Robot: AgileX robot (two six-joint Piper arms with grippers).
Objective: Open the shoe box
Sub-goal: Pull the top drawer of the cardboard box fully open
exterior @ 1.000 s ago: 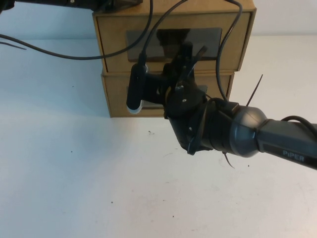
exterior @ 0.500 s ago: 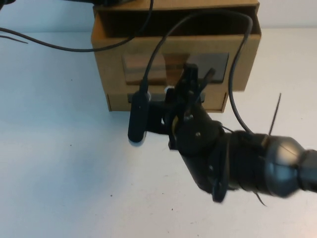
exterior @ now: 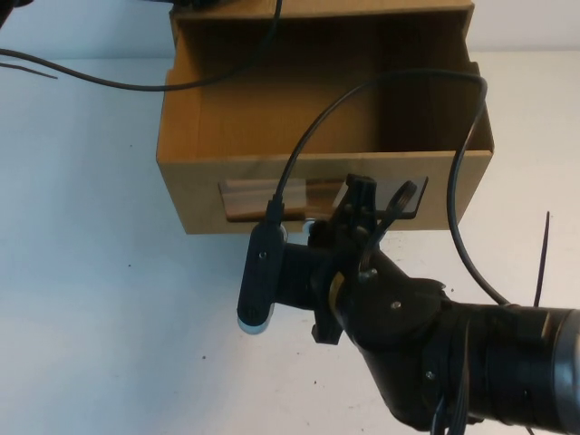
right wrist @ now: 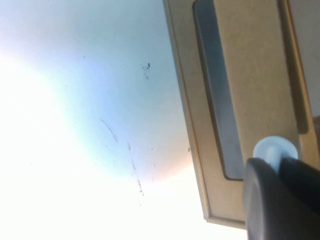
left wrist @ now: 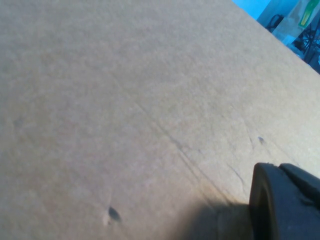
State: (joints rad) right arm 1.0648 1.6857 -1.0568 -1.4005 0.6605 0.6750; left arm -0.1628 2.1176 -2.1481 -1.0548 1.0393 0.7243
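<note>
**Shoe box, drawer stage.** The brown cardboard shoe box (exterior: 186,100) sits at the middle of the far edge of the white table (exterior: 91,317). It is of the sliding kind. Its open-topped cardboard drawer (exterior: 195,195) stands drawn out toward the robot, and the inside looks empty.

**Orientation.** The drawer's front panel faces the robot, with its long axis running left to right, parallel to the table's near edge. The slide axis runs from far edge to near edge. A dark rectangular window (exterior: 254,198) is set in the front panel.

**Right gripper.** The right gripper (exterior: 361,207) is at the middle of the front panel, pressed together, its small white round tip (right wrist: 272,147) just below the window.

**Left gripper.** The left gripper (left wrist: 287,202) lies close against a bare cardboard face, probably the box top. Whether it is spread or pressed together cannot be told.

**Handling.** The cardboard is judged light, fairly stiff, and easily dented or torn. The front panel is the natural hold. A straight, level pull along the slide axis seems safest, since a light shell may slide on the smooth table unless braced.
</note>
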